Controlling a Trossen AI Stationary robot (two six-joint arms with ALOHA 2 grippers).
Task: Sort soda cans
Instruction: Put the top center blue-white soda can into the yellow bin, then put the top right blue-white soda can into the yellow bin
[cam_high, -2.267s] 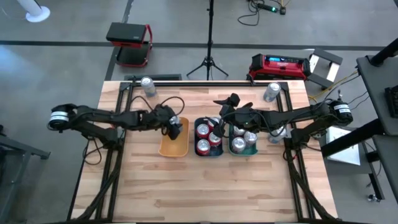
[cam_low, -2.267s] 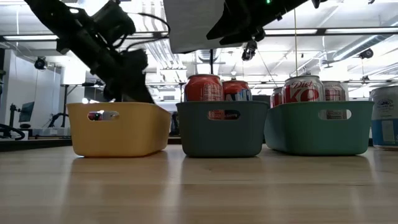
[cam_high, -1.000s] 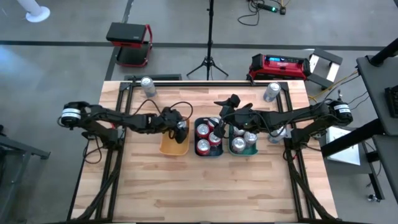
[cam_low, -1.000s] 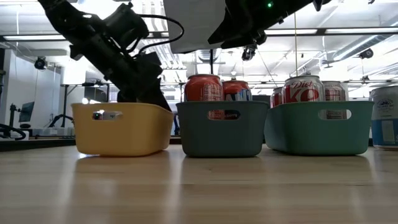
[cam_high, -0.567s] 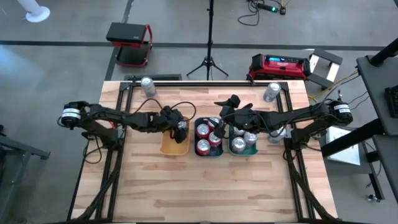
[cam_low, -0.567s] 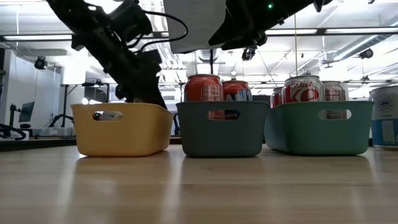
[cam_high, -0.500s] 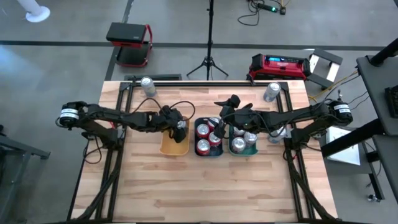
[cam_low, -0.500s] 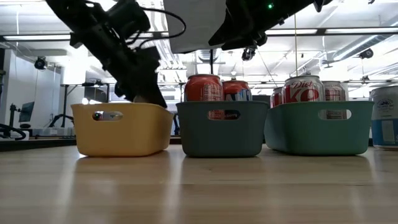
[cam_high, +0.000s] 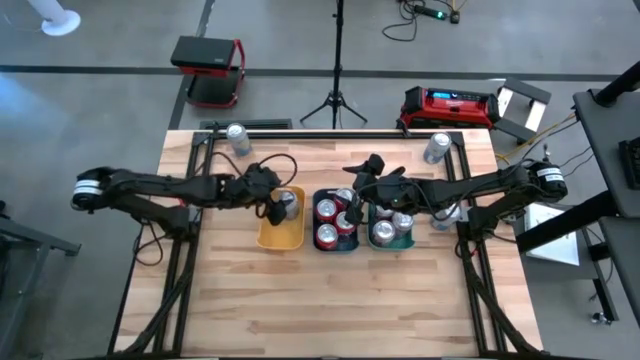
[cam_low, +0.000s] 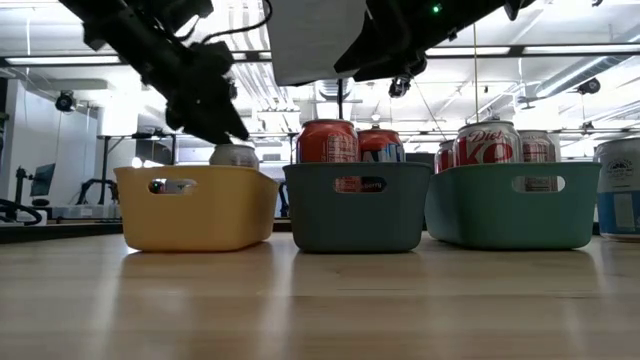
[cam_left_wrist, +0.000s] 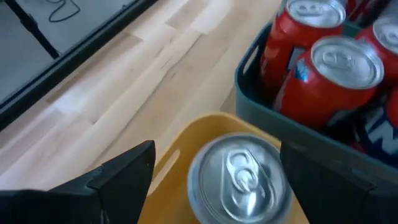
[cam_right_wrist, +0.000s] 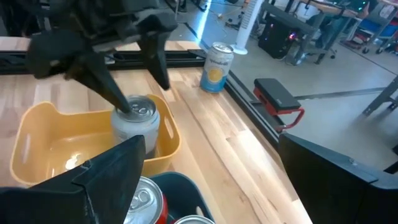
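**Over the yellow tray: silver can set down, left fingers spread**

At the table's middle I see three trays in a row: a yellow tray (cam_high: 280, 232), a dark teal tray (cam_high: 334, 222) with red cans (cam_high: 327, 235), and a green tray (cam_high: 391, 230) with silver cans (cam_high: 383, 232). One silver can (cam_high: 288, 203) stands upright in the yellow tray, at its far end beside the teal tray. My left gripper (cam_high: 277, 204) hangs just above that can, fingers (cam_left_wrist: 124, 171) spread wide to either side and gripping nothing. My right gripper (cam_high: 352, 190) hovers over the teal tray's far end, fingers apart and empty. Three more cans stand loose: one (cam_high: 237, 138) near the far left corner, one (cam_high: 437, 148) near the far right corner, one just right of the green tray.
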